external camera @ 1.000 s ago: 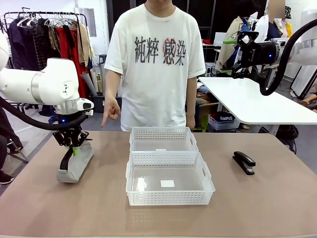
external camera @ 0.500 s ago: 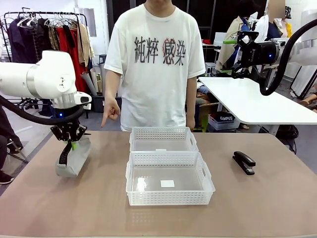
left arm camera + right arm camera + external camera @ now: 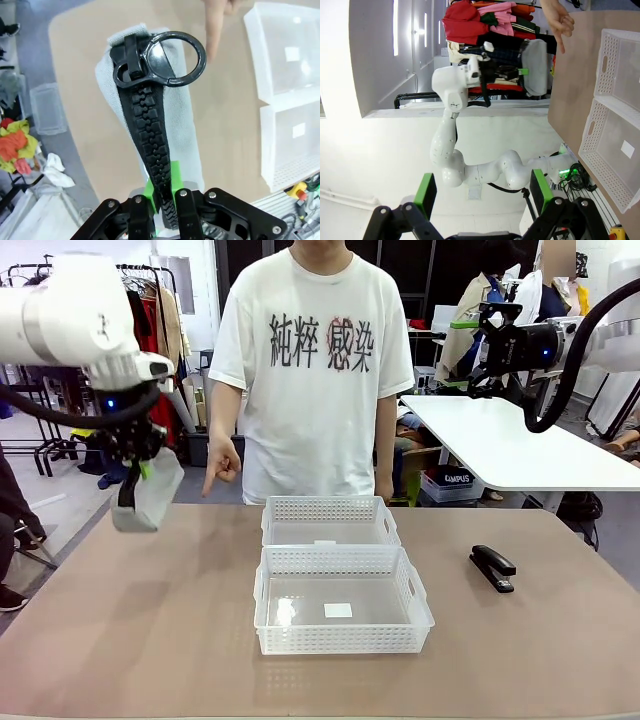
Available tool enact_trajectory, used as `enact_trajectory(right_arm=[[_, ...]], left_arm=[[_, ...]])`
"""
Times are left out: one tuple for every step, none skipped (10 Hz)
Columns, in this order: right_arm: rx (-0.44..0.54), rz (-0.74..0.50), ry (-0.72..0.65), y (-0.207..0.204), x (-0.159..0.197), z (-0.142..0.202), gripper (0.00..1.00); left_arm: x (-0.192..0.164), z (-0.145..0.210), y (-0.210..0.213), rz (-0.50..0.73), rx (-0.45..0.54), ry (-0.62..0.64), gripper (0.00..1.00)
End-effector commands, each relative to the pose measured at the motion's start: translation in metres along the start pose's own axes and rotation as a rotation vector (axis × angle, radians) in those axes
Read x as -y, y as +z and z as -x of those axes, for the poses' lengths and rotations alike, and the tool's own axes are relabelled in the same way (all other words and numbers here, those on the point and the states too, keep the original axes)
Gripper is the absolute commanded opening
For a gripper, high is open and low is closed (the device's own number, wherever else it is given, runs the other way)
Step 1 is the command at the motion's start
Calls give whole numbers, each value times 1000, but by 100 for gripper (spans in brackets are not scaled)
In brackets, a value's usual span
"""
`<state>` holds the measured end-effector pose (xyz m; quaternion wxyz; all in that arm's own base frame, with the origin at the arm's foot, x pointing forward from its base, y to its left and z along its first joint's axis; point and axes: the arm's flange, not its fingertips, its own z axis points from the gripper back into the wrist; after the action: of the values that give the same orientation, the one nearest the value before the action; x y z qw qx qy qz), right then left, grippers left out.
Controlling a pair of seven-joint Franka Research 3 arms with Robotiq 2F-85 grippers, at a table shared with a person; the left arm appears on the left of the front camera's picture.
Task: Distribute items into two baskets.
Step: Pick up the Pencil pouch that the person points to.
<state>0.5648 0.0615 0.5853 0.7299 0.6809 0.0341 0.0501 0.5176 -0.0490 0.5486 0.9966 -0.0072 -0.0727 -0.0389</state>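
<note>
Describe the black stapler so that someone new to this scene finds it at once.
Start at the brown tabletop and its two white perforated plastic baskets in the middle. To their right, on bare surface, lies the small black stapler, touching neither. Unlike the pale baskets and the soft grey fabric pouch held up by the left tool, it is dark and slim.

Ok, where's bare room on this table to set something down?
Widest bare patch: the left side of the table, between its edge and the baskets, under the pouch in the left gripper. Also the front strip and right of the stapler. Crowded: the middle, both baskets touching.
</note>
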Motion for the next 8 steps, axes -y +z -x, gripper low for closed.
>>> enact_trajectory(right_arm=[[-1, -2, 4, 0, -2, 1, 100], [-1, -2, 4, 0, -2, 1, 100], [-1, -2, 4, 0, -2, 1, 100], [-1, -2, 4, 0, -2, 1, 100], [-1, -2, 4, 0, -2, 1, 100], [-1, -2, 4, 0, -2, 1, 100], [-1, -2, 4, 0, -2, 1, 100], [-1, -2, 4, 0, -2, 1, 100]], left_arm=[[1, -8, 40, -4, 30, 15, 0], [3, -13, 62, -5, 36, 16, 0], [5, -20, 83, -14, 37, 15, 0], [9, -21, 104, -28, 43, 11, 0], [12, -22, 118, -43, 52, 12, 0], [15, -22, 130, -51, 42, 8, 0], [15, -21, 146, -51, 54, 6, 0], [16, -21, 158, -60, 45, -6, 0]])
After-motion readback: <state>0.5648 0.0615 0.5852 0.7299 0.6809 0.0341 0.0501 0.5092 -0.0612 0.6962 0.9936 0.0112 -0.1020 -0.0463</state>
